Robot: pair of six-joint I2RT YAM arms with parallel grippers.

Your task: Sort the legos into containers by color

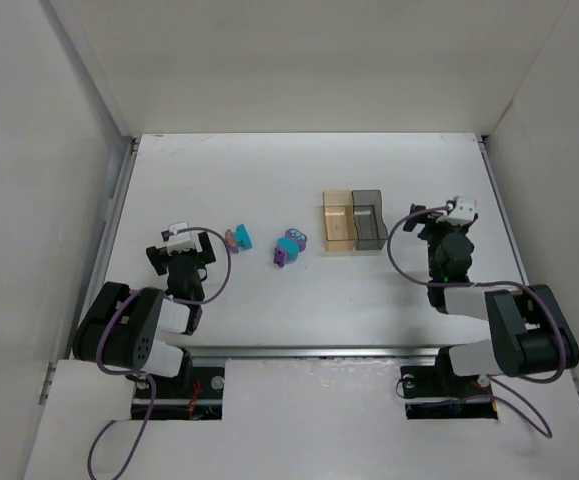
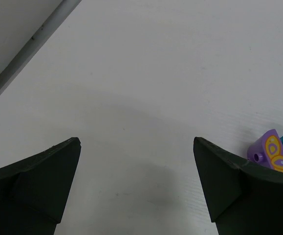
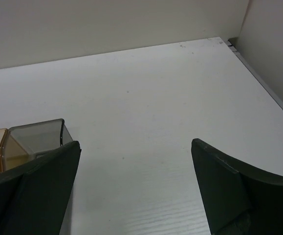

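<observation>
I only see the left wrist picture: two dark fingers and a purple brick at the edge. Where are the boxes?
Observer: Right of the table's middle: the amber bin and the grey bin stand side by side.
Visitor: More bricks anywhere?
Observer: Yes, a teal-and-purple cluster lies between the purple brick and the bins.
Visitor: And the other arm?
Observer: The right gripper is open, right of the grey bin, holding nothing.
</observation>
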